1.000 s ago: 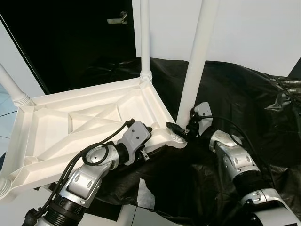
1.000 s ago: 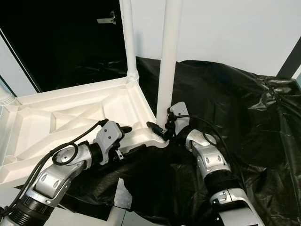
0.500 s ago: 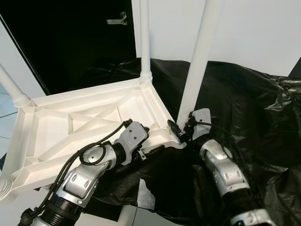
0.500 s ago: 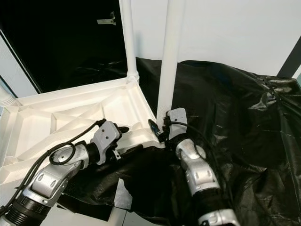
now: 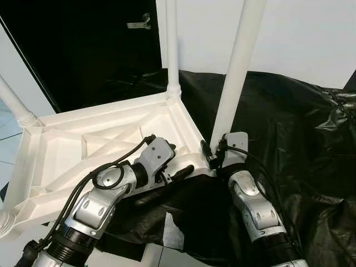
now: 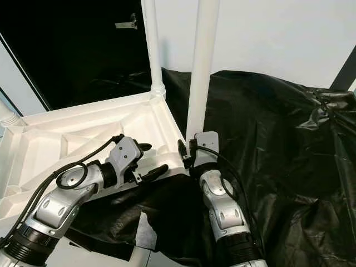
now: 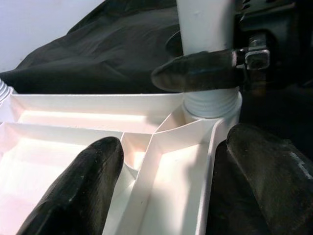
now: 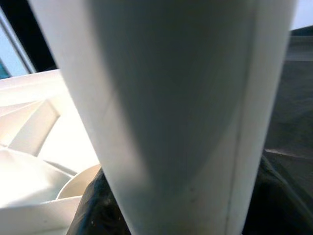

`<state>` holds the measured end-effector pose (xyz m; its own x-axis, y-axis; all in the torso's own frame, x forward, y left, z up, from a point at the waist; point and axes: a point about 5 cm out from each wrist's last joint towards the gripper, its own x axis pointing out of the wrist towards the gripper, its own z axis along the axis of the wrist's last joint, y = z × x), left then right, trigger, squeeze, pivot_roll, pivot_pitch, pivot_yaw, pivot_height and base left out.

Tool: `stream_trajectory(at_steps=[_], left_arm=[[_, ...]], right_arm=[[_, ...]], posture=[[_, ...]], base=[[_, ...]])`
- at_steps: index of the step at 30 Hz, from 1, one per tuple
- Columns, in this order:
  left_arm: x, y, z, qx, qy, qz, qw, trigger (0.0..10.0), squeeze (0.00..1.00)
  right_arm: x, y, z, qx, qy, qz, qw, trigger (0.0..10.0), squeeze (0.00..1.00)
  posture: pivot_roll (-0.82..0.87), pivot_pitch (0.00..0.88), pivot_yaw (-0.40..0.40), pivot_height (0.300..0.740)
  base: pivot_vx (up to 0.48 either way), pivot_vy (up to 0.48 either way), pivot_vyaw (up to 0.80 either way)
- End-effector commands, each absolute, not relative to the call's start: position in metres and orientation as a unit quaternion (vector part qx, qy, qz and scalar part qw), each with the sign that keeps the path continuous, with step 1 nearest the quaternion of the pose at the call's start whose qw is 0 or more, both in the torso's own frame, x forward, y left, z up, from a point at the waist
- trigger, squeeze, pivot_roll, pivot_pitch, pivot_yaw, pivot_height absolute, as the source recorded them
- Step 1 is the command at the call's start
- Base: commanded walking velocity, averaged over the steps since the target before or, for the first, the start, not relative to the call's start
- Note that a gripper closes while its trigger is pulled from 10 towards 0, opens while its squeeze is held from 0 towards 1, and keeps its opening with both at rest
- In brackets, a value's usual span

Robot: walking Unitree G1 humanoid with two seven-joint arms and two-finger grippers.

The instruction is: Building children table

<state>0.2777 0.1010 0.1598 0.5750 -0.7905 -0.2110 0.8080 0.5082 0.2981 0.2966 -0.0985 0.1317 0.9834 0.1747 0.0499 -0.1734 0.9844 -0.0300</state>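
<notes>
The white plastic children's table (image 5: 72, 150) lies upside down with its legs pointing up. My right gripper (image 5: 214, 153) is shut on the near right leg (image 5: 236, 72), just above the threaded socket (image 7: 210, 105) at the table's corner. One of its fingers (image 7: 195, 71) crosses the front of that leg (image 8: 171, 98). My left gripper (image 5: 177, 160) is open and straddles the table's near rim (image 7: 208, 171) beside that corner. One of its fingers (image 7: 83, 186) sits inside the frame and the other (image 7: 269, 176) outside, over the black sheet.
Another leg (image 5: 171, 44) stands at the far corner and a third (image 5: 14, 105) at the left. Crumpled black plastic sheeting (image 5: 289, 128) covers the surface to the right and under the table. A dark doorway (image 5: 83, 50) lies behind, and a white wall (image 5: 306, 33) at the back right.
My right forearm has swung leftwards until it points straight at the leg, with the gripper still at the leg's base. My left gripper shifted slightly along the rim, its outer finger now plainly showing.
</notes>
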Motion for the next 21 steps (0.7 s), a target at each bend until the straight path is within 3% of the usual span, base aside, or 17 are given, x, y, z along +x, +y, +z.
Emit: stream_trajectory(at_steps=[1, 2, 7, 8, 9, 10, 21], left_arm=[[0.278, 0.103, 0.16, 0.187, 0.03, -0.479, 0.857, 10.0, 0.0], [0.278, 0.103, 0.16, 0.187, 0.03, -0.478, 0.858, 10.0, 0.0], [0.28, 0.103, 0.159, 0.187, 0.031, -0.478, 0.858, 10.0, 0.0], [0.281, 0.101, 0.158, 0.188, 0.029, -0.48, 0.856, 10.0, 0.0], [0.281, 0.101, 0.158, 0.188, 0.029, -0.48, 0.856, 10.0, 0.0], [0.284, 0.095, 0.159, 0.187, 0.022, -0.483, 0.855, 10.0, 0.0], [0.29, 0.087, 0.162, 0.181, 0.004, -0.478, 0.86, 10.0, 0.0]], right_arm=[[0.29, -0.103, 0.124, -0.01, -0.004, 0.057, 0.998, 10.0, 0.0], [0.287, -0.101, 0.125, -0.006, -0.007, 0.06, 0.998, 10.0, 1.0], [0.287, -0.102, 0.131, -0.007, -0.021, 0.071, 0.997, 10.0, 1.0], [0.289, -0.104, 0.133, -0.007, -0.024, 0.082, 0.996, 10.0, 0.51], [0.289, -0.104, 0.133, -0.007, -0.024, 0.082, 0.996, 10.0, 0.51], [0.289, -0.108, 0.136, -0.015, -0.024, 0.103, 0.994, 10.0, 0.0], [0.288, -0.123, 0.137, -0.045, -0.023, 0.111, 0.993, 10.0, 0.0]], posture=[[0.02, 0.0, 0.007, 0.74], [0.02, 0.0, 0.008, 0.74], [0.0, 0.0, 0.01, 0.74], [-0.01, 0.0, -0.002, 0.74], [-0.01, 0.0, -0.002, 0.74], [-0.01, 0.0, -0.018, 0.74], [-0.01, 0.0, -0.074, 0.74]], base=[[0.0, 0.0, 0.0], [0.0, 0.0, 0.0], [0.0, 0.0, 0.0], [0.0, 0.0, 0.0], [0.0, 0.0, 0.0], [0.0, 0.0, 0.0], [0.0, 0.0, 0.0]])
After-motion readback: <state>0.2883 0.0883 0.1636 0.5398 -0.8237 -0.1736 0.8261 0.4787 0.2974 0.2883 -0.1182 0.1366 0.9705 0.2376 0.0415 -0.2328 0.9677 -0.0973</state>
